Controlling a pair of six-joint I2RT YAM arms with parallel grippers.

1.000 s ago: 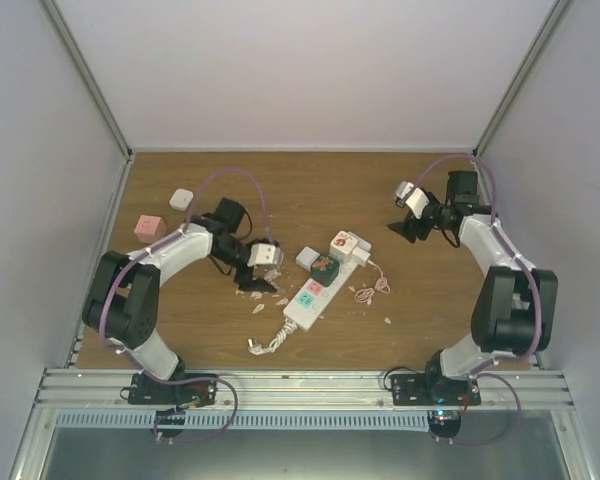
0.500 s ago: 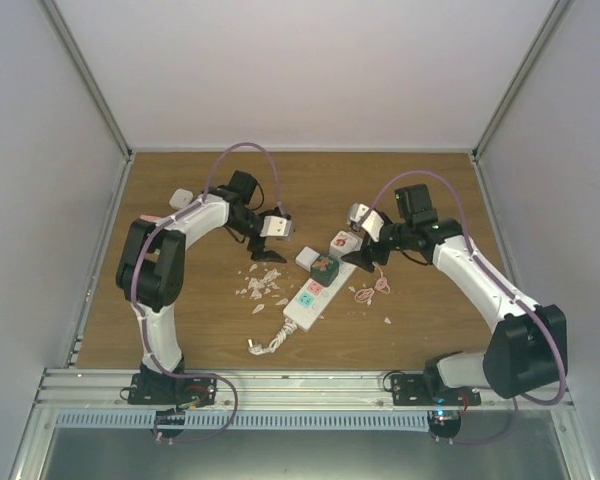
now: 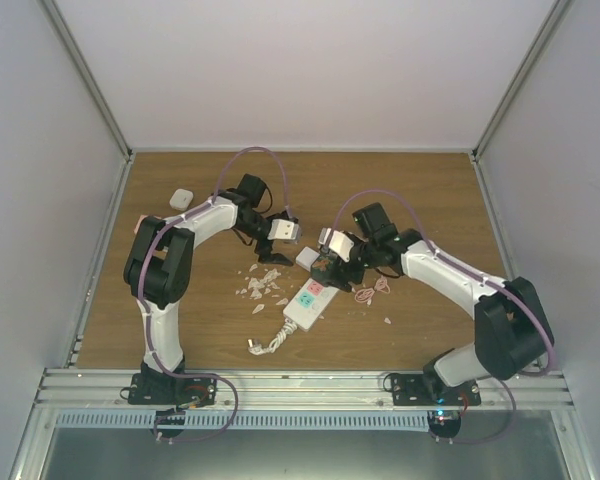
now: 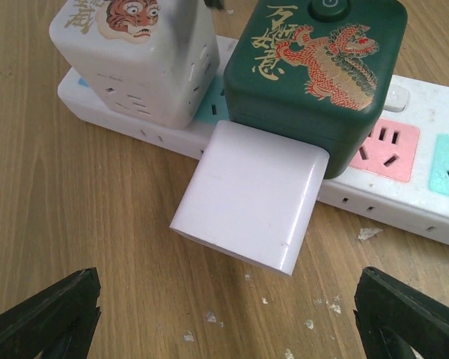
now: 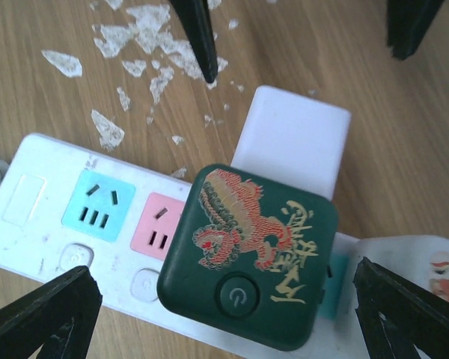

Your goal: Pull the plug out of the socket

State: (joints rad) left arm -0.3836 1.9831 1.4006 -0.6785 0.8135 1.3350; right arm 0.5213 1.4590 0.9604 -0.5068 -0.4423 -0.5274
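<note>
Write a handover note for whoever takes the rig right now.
Left gripper open, facing the white adapter that sticks out beside the green cube.
Right gripper open over the green cube, nothing held.
Socket lies on the table; green cube and white tiger cube sit on it.
Done: nothing pulled yet.
To do: grip a plug, pull it off.

This is a robotics lab test cell: plain white panel walls [image 3: 310, 70] on aluminium framing [image 3: 87, 75] box in a wood-grain table [image 3: 430, 190], with the left arm [image 3: 205, 218] and right arm [image 3: 440, 268] bolted to a metal rail [image 3: 300, 385].
</note>
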